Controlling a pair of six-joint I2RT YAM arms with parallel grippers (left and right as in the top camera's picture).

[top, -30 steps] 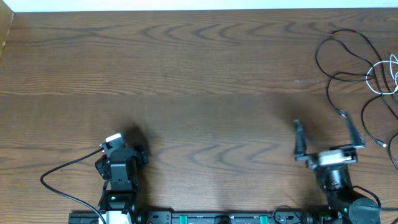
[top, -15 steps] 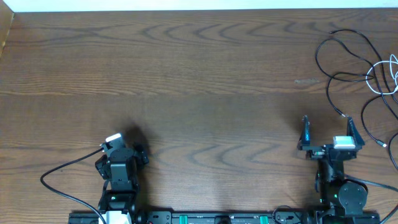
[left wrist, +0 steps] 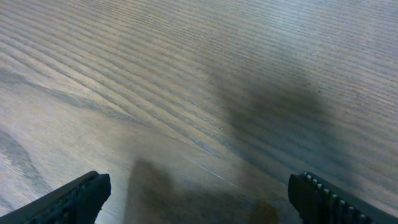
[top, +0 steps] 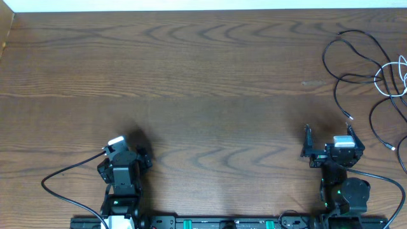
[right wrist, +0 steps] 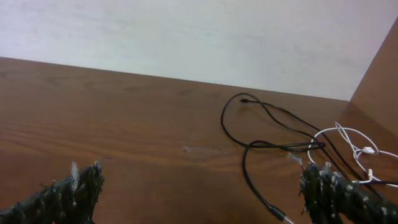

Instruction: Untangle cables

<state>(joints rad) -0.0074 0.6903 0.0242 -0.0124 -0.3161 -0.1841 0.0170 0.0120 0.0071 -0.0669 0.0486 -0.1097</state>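
The cables lie bunched at the far right corner of the wooden surface (top: 203,70). The black cables (top: 351,62) sprawl in loose overlapping loops, and the white cable (top: 395,81) crosses them near the right edge, running partly out of the overhead view. One black strand trails down toward the robot and ends in a small plug (top: 348,116), which lies a little beyond the right pincer (top: 329,136) and apart from it. Another plug end (top: 390,147) lies off to that pincer's right. The right pincer stands over bare wood near the front edge, jaws spread wide with nothing between them. In its own wrist view the right pincer (right wrist: 202,196) shows two dark fingertips at the lower corners. The black cables (right wrist: 261,144) lie ahead and to the right, and the white cable (right wrist: 351,142) loops further right, crossing the black ones (how many strands cross there is too fine to tell). The left pincer (top: 130,149) sits at the front left, well apart from the cables and likewise released. Its wrist view shows the left pincer (left wrist: 199,202) gaping over plain wood grain, holding nothing.
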